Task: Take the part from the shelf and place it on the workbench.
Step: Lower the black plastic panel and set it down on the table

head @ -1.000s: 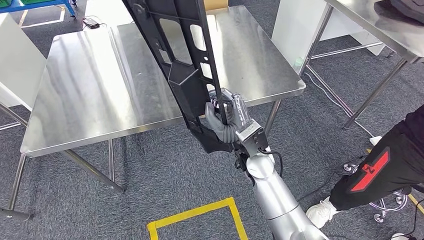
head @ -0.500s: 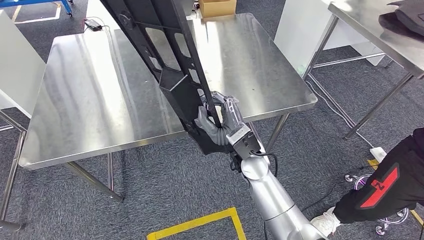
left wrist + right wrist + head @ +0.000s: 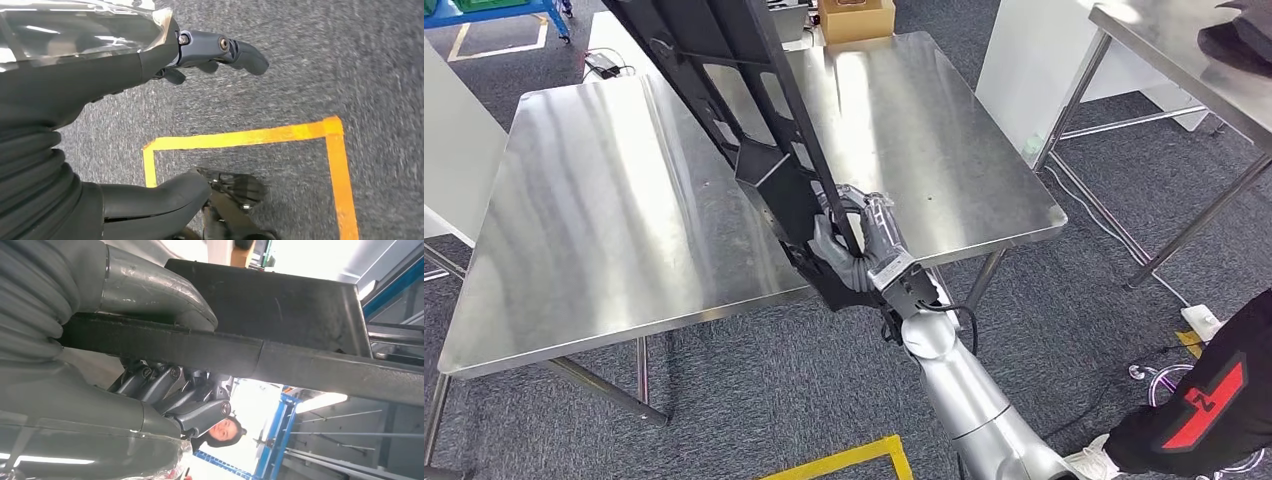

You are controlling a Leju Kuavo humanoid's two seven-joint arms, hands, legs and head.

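My right robot hand point(image 3: 856, 240) grips the lower end of the long black frame part point(image 3: 754, 130), which rises up and away from it over the steel bench point(image 3: 574, 230). Over the last second the bench has drawn closer beneath the part, so set-down looks near. My left robot hand point(image 3: 150, 55) hangs released over the carpet.

The counter point(image 3: 624, 200) is brushed steel, glossy and streaked with glare. The part point(image 3: 769, 180) looks like matt black metal, faintly grainy up close. The right hand point(image 3: 864, 250) has smooth grey rubbery covering with darker fingers point(image 3: 165, 385). The floor point(image 3: 754, 400) is rough grey carpet with glossy yellow tape point(image 3: 240, 137). A cardboard box point(image 3: 856, 17) stands at the far edge.
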